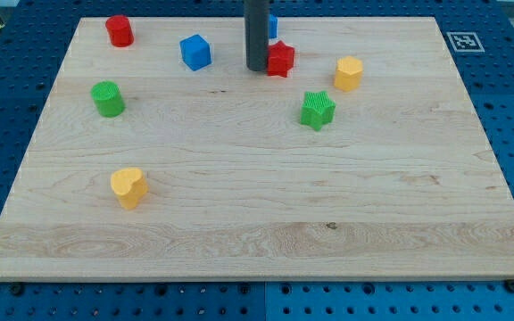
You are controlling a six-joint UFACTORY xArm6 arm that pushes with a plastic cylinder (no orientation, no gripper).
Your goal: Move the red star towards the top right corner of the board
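Note:
The red star (281,59) lies near the top middle of the wooden board (257,223). My tip (256,68) rests on the board right at the star's left side, touching or almost touching it. The dark rod rises straight up out of the view's top. A blue block (271,25) sits just behind the rod, mostly hidden by it.
A yellow block (348,73) lies right of the star. A green star (317,110) sits below and right of it. A blue cube (195,52) is left of the rod. A red cylinder (119,30), a green cylinder (108,98) and a yellow heart (128,187) lie on the left.

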